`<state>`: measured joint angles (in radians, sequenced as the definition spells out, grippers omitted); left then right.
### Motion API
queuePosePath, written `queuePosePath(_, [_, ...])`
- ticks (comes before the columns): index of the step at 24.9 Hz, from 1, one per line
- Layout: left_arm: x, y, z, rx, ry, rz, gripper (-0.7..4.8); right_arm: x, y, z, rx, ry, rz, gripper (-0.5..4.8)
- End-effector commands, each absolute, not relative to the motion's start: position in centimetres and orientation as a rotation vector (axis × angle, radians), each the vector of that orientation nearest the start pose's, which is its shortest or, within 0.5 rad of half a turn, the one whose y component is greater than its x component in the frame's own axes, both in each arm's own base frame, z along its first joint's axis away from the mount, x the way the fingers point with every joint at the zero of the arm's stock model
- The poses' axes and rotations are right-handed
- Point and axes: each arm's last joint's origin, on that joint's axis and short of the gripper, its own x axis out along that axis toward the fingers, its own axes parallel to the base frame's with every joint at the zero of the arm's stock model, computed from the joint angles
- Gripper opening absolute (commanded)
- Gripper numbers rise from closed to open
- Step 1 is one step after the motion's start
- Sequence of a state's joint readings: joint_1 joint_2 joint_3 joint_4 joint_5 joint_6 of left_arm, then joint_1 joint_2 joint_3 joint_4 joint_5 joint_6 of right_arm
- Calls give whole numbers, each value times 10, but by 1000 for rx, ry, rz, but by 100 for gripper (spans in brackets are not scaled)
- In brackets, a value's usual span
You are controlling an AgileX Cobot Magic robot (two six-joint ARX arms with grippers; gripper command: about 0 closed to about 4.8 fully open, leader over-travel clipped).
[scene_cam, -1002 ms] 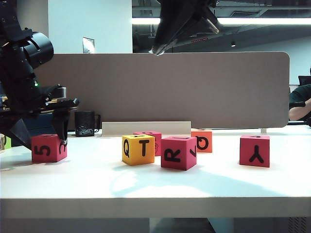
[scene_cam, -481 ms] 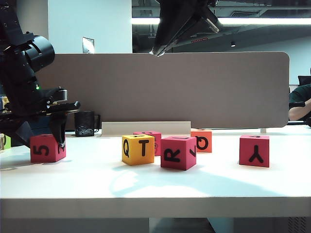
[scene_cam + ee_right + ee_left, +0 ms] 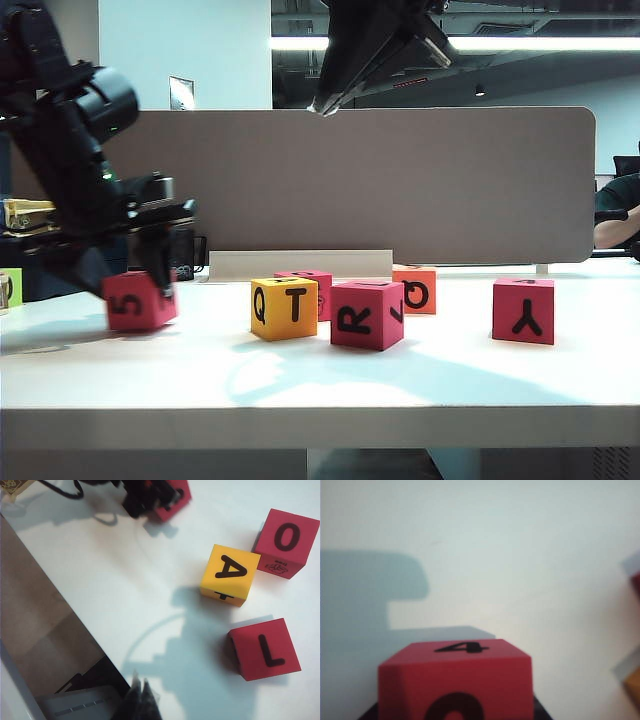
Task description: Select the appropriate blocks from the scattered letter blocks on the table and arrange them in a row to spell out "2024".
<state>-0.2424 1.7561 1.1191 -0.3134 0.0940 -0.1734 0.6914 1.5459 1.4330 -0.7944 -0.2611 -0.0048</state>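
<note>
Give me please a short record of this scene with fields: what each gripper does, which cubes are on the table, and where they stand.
left gripper: at the left of the exterior view, closed on the pinkish-red cube marked 5, which is tilted; a side face shows 4 in the left wrist view
right gripper: shut, holding nothing, high above the white table
middle cluster: yellow cube marked Q and T, pinkish-red cube marked R, another pinkish-red cube behind, orange cube
far right: pinkish-red cube marked Y, standing alone
</note>
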Motion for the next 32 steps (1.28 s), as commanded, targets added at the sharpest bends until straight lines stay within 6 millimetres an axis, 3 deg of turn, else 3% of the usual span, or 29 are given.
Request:
queuePosePath(1, [349, -101, 193, -75, 900, -258, 268, 243, 211, 328, -201, 901, 888, -5])
queuePosePath(5, [352, -108, 197, -74, 830, -268, 261, 243, 211, 327, -201, 902, 888, -5])
queuePosePath(8, [353, -109, 199, -93, 814, -265, 209, 243, 211, 327, -201, 901, 888, -5])
queuePosePath(20, [359, -111, 196, -107, 831, -286, 209, 244, 210, 327, -217, 899, 855, -5])
queuePosePath(32, [370, -115, 217, -117, 815, -311, 209, 244, 210, 327, -220, 897, 848, -5])
